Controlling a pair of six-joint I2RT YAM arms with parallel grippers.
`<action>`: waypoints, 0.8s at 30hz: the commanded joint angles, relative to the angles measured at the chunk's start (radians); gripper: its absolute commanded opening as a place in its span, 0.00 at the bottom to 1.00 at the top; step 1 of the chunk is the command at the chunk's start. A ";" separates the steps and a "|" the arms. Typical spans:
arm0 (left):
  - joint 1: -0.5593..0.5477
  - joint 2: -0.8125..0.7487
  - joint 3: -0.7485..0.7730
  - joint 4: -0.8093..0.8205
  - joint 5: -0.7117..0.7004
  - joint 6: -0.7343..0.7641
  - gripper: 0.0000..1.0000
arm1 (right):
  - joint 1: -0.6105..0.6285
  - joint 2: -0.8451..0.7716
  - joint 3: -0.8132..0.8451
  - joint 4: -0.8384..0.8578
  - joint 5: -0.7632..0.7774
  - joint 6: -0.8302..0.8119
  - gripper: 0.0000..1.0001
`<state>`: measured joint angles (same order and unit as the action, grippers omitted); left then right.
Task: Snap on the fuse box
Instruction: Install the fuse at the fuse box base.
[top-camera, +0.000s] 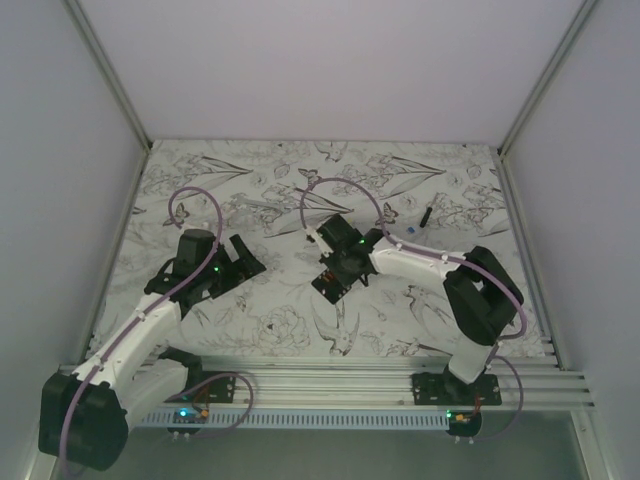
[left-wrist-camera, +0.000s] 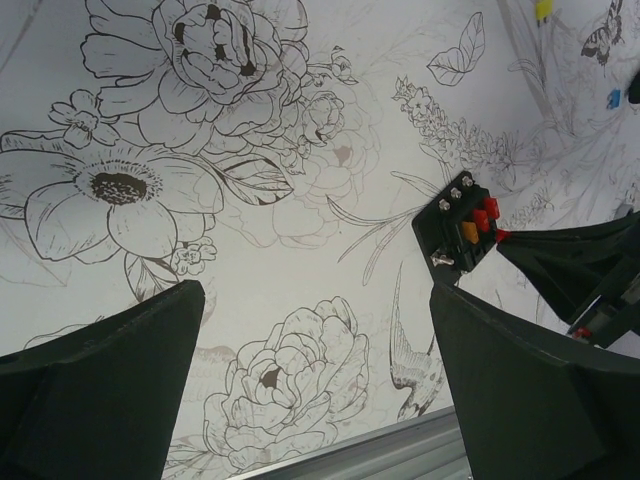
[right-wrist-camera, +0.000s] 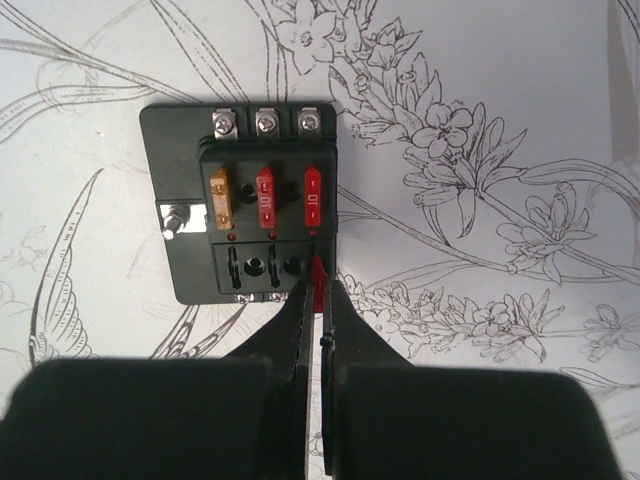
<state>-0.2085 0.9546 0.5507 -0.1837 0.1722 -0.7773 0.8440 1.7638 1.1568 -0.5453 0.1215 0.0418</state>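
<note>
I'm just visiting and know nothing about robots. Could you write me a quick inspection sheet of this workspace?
Surface: flower-print table cover, lying flat.
Job's things: black fuse box face up, with one orange and two red fuses in its upper row; the lower slots look empty.
Clutter: small blue piece and short black bar on the far right.
Grippers: left pincer open and empty; right pincer shut on a red fuse at the box's lower row.
Cables: purple cables loop along both arms.
Surroundings: pale walls, metal rail at the near edge.
</note>
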 joint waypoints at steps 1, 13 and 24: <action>0.008 -0.001 0.005 -0.025 0.025 -0.001 1.00 | -0.059 0.000 -0.049 -0.017 -0.107 0.015 0.00; 0.008 0.034 0.019 -0.022 0.043 0.003 1.00 | -0.009 0.039 -0.017 -0.064 -0.001 -0.012 0.00; 0.009 0.051 0.029 -0.022 0.059 0.005 1.00 | 0.029 0.125 0.075 -0.135 0.066 -0.022 0.00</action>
<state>-0.2085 0.9966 0.5526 -0.1837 0.2100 -0.7769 0.8635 1.8122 1.2198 -0.6178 0.1764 0.0299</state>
